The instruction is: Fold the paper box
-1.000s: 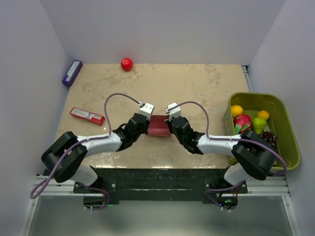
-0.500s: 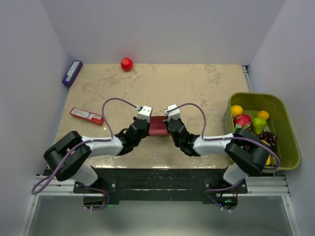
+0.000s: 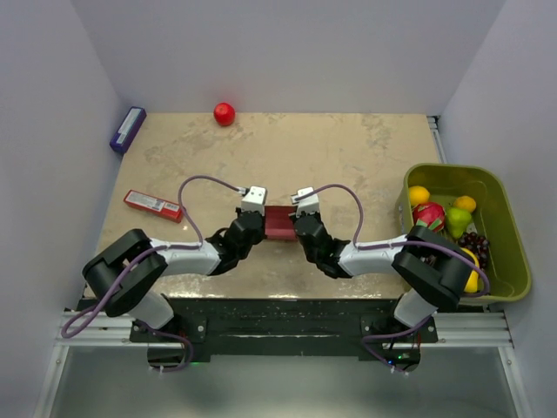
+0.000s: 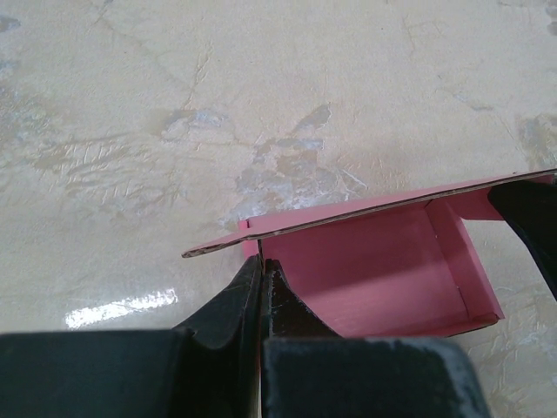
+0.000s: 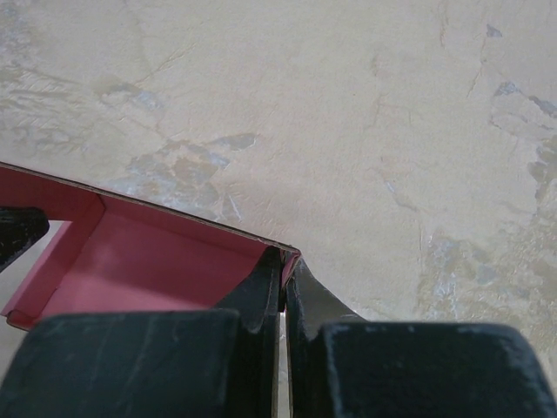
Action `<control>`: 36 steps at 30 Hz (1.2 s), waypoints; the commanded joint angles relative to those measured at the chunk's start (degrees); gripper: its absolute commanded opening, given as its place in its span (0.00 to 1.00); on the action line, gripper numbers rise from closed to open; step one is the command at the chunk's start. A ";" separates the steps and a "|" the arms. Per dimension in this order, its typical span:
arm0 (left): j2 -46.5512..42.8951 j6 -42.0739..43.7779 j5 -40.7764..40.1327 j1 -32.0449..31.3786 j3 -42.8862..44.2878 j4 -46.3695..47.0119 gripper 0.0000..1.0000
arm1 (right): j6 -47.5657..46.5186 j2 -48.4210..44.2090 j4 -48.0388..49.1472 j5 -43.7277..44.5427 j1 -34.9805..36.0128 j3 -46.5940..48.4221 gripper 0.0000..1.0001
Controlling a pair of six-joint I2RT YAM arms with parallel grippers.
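My left gripper pinching box end, squeezing tight. My right gripper pinching other end, tight too. Box sitting open on table.

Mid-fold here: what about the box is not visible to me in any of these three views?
1. Top view: both ends of the paper box lie under the left claw and right claw, so the tabs and grip spots are hidden.
2. Left wrist view: the near wall is behind the claw's own fingers, and the top flap runs off the right edge.
3. Right wrist view: the left end is cut off by the frame.
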 commanded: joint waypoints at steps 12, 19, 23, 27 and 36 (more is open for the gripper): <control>2.82 -4.37 3.48 -7.21 -3.82 4.71 0.00 | 6.83 -1.26 -0.54 -4.82 2.98 2.61 0.00; 4.49 -5.16 1.11 -10.29 -6.37 7.35 0.00 | 15.43 -1.44 -4.15 -4.91 2.98 4.90 0.00; 4.41 -5.77 0.93 -10.55 -6.81 7.44 0.00 | 16.85 0.49 -4.15 -4.91 3.16 4.29 0.00; 2.92 -6.21 -0.55 -10.55 -7.34 6.39 0.00 | 18.43 1.02 -3.36 -3.60 3.69 0.87 0.00; 2.47 -7.53 -9.25 -11.17 -5.05 -2.75 0.00 | 22.83 -5.82 -9.84 -3.85 4.30 -6.43 0.41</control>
